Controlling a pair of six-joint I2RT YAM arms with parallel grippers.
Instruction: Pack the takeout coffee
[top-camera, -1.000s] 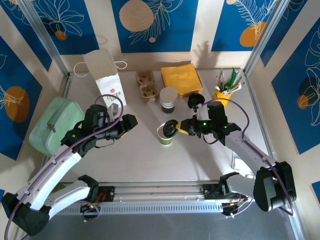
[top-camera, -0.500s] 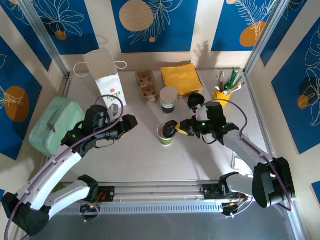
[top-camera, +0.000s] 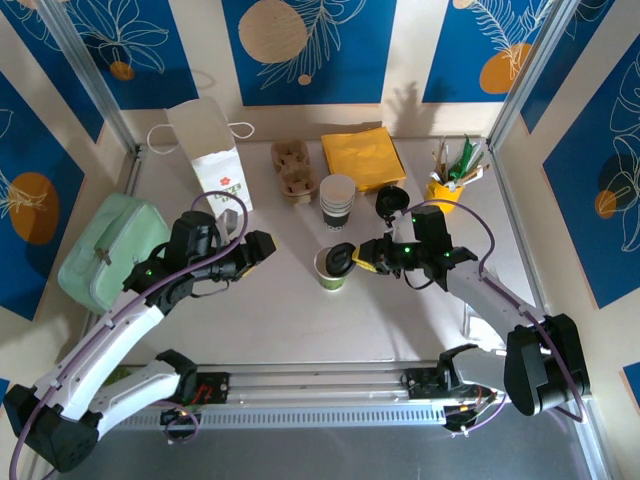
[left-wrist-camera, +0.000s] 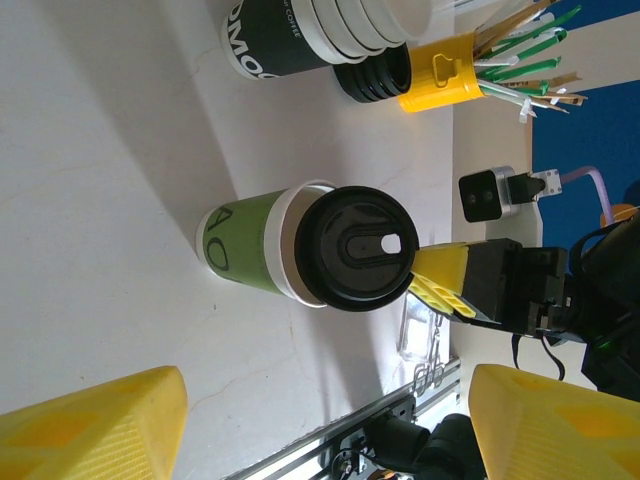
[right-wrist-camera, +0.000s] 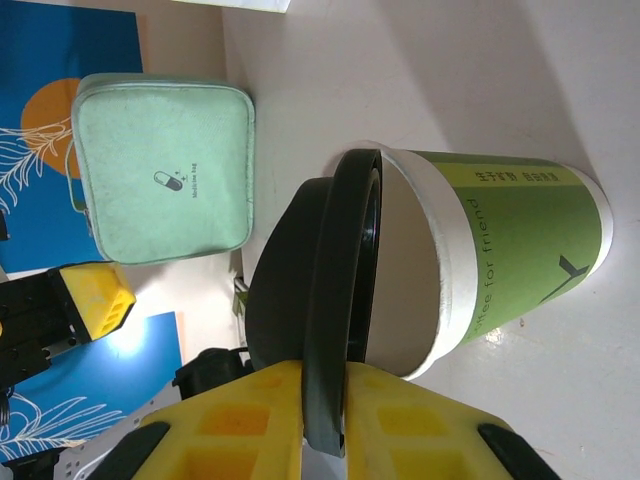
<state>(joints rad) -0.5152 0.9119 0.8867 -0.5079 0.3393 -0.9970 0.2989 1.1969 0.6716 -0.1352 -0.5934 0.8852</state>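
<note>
The right gripper (right-wrist-camera: 322, 405) is seen pressed together on the rim of the black lid (right-wrist-camera: 300, 270). Its yellow fingers (right-wrist-camera: 240, 420) are laid against both faces of the rim, and no gap can be made out between them and the plastic. The lid is held tilted, almost on edge, with one side leaned on the mouth of the cup (right-wrist-camera: 510, 250) and the other side raised, so that the white inside of the cup is left partly uncovered. The cup, white with a green printed sleeve, is stood upright on the table (top-camera: 290, 310), near the middle, between the two arms.

The left gripper (top-camera: 262, 245) is spread wide, with nothing between its fingers. It is pointed at the cup from the left and is set well apart from it.

Behind the cup a stack of lidless cups (top-camera: 337, 200) is stood, and just to the right of the stack a pile of black lids (top-camera: 391, 198) is set. A yellow holder (top-camera: 442, 185) filled with stirrers is placed farther right. Along the back, a cardboard cup carrier (top-camera: 294, 168) and a pile of yellow napkins (top-camera: 362, 157) are laid side by side, and a paper bag (top-camera: 212, 150) is stood upright at the back left. A pale green pouch (top-camera: 110, 250) is laid at the table's left edge
</note>
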